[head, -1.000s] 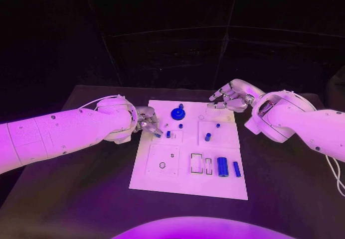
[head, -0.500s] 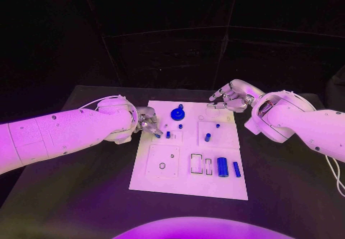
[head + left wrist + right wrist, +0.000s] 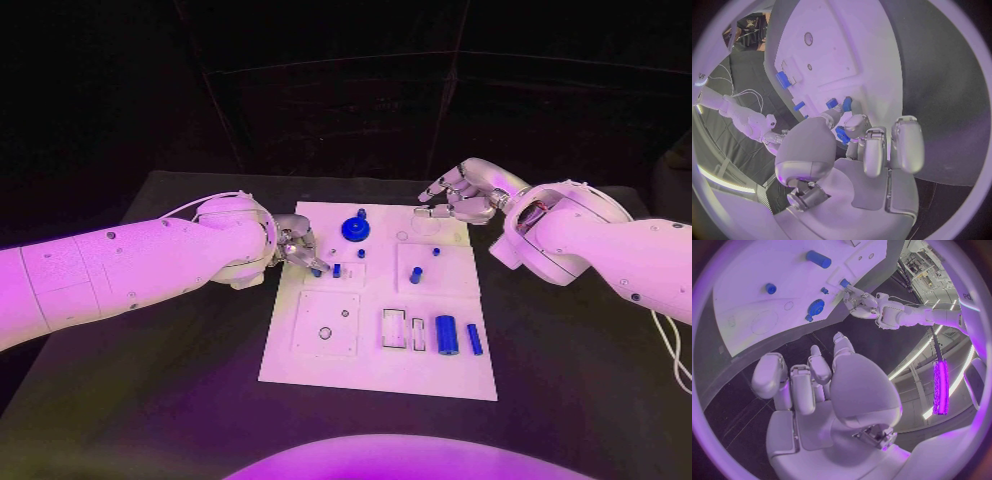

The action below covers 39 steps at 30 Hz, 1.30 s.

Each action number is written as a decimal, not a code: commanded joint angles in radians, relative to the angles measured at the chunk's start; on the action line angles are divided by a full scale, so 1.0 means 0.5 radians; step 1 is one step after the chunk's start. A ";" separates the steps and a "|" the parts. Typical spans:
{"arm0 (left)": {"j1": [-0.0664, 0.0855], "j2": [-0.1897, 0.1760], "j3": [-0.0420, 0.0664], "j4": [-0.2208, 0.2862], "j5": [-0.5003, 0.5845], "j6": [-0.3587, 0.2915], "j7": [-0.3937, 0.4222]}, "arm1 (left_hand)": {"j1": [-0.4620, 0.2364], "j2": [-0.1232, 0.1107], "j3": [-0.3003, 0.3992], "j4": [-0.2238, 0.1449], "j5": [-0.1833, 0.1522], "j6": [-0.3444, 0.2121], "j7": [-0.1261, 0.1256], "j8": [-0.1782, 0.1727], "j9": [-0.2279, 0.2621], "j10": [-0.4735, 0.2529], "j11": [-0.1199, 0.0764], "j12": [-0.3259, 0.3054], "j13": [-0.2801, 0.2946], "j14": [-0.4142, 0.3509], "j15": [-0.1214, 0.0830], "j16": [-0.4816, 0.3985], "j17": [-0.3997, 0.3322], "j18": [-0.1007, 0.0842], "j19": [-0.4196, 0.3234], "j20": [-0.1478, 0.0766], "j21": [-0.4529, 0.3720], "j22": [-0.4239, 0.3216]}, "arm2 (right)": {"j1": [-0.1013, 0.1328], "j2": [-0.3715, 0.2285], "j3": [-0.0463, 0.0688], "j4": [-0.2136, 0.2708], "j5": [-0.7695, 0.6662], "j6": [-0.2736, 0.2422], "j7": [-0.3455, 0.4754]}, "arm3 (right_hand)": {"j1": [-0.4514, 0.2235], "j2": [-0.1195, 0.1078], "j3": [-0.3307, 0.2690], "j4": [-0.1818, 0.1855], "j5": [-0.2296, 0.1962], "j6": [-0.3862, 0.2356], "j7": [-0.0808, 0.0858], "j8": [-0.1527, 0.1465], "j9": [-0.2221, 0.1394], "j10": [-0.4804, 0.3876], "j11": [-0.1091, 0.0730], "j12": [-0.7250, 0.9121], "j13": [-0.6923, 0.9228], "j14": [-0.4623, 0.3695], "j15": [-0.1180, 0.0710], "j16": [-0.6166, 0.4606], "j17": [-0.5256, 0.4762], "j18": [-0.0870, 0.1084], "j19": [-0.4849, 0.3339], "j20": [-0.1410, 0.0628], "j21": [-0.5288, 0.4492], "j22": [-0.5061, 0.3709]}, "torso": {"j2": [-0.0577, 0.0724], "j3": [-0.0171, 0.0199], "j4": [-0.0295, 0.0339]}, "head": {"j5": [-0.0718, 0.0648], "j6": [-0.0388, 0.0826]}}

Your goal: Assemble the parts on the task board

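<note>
Robot's silver left hand [image 3: 296, 245] is pinching a small blue plastic peg [image 3: 841, 134] at the flat white task board's [image 3: 378, 375] left edge, apparently lining it up w/ a socket, while the right hand [image 3: 459, 198] is hovering, holding nothing, fingers loosely apart, by the far-right corner.

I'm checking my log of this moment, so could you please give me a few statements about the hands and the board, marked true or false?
1. The left hand is at the task board's left edge, with a small blue part at its fingertips. True.
2. The right hand holds the large blue cylinder. False: the cylinder lies on the board's near half, far from that hand, which holds nothing and has its fingers curled in.
3. The round blue knob sits at the board's far end. True.
4. The right hand rests flat on the middle of the board. False: it is at the board's far right corner.
</note>
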 commanded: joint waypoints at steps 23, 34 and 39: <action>0.000 -0.026 0.000 0.007 0.131 -0.130 0.001 | -0.230 -0.042 -0.332 0.203 0.006 -0.046 0.023 0.006 -0.001 -0.031 0.010 -0.041 -0.073 0.211 -0.019 0.006 0.527 0.003 0.003 -0.007 -0.013 -0.011 | 0.004 0.002 0.001 -0.002 0.003 -0.001 0.012 | 0.006 0.012 -0.011 0.003 -0.002 0.006 -0.001 0.012 0.003 -0.014 -0.005 -0.012 -0.005 0.122 -0.012 -0.011 0.146 0.024 -0.019 -0.003 -0.012 -0.006 | 0.000 -0.0021 0.002 | -0.006 -0.002; 0.001 -0.094 0.002 0.041 0.442 -0.388 0.220 | -0.045 0.028 -0.508 0.248 0.012 -0.340 0.174 -0.203 -0.163 -0.514 0.142 -0.561 -0.674 0.196 0.089 -0.025 0.476 0.058 -0.125 0.084 -0.233 -0.270 | 0.004 0.001 0.001 -0.006 0.003 -0.004 0.012 | 0.006 0.012 -0.011 0.003 -0.002 0.006 -0.001 0.012 0.003 -0.014 -0.005 -0.012 -0.005 0.122 -0.012 -0.011 0.146 0.024 -0.019 -0.003 -0.012 -0.006 | -0.002 -0.0012 0.003 | -0.011 0.003; 0.003 -0.093 0.002 0.039 0.489 -0.460 0.397 | 0.115 0.062 -0.527 0.203 0.015 -0.418 0.222 -0.201 -0.220 -0.696 0.195 -0.637 -0.752 0.030 0.128 -0.351 0.036 0.178 -0.427 0.131 -0.764 -0.858 | 0.004 0.001 0.001 -0.008 0.003 -0.006 0.012 | 0.006 0.012 -0.011 0.003 -0.002 0.006 -0.001 0.012 0.003 -0.014 -0.005 -0.012 -0.005 0.122 -0.012 -0.011 0.146 0.024 -0.019 -0.003 -0.012 -0.006 | 0.000 -0.0005 -0.001 | -0.013 0.009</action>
